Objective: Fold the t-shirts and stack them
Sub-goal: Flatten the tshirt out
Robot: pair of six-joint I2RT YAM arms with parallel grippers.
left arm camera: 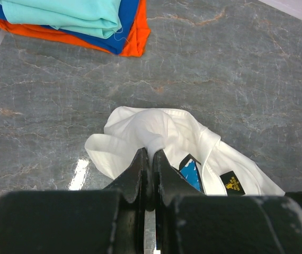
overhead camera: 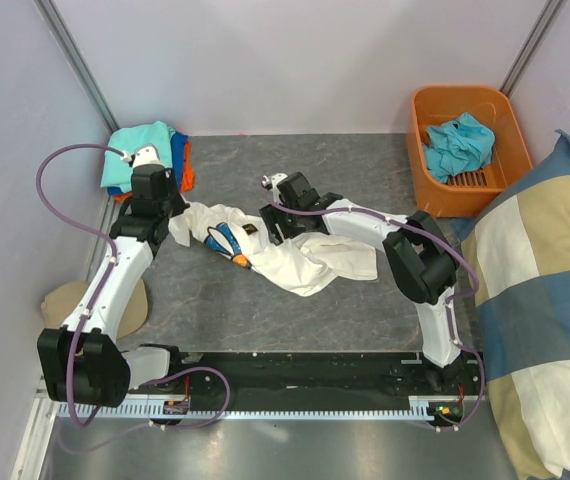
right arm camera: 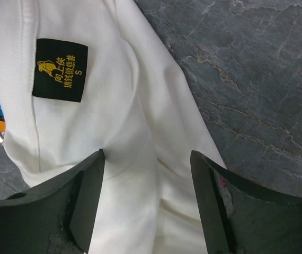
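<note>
As I look down from the overhead camera, a large white cotton t-shirt [overhead camera: 300, 258] with a blue and orange print lies crumpled near the middle of the grey marbled surface [overhead camera: 365, 180]. Its long axis runs from upper left to lower right between my two arms. My left claw [left arm camera: 150, 154] is clenched on a bunched fold at the shirt's left end, pinching the cloth tight between its black fingers. My right claw [right arm camera: 147, 156] hangs directly over the collar area, released, with its two fingers spread and a ridge of white fabric lying between them. A black neck label [right arm camera: 60, 69] with yellow lettering sits toward the upper left of that wrist view. I cannot tell whether the fingertips touch the cloth. I judge the coming move turns on this: the fabric is right beneath the right claw and lined up between its fingers, so closing should give a second hold, and both arms could then draw the shirt out flat along its length. A folded stack of plain tees [overhead camera: 145, 150], teal over blue over orange, rests at the far left corner, just beyond the left arm. At the far right an orange plastic basket [overhead camera: 465, 203] holds one crumpled teal t-shirt [overhead camera: 457, 145], not yet folded.
</note>
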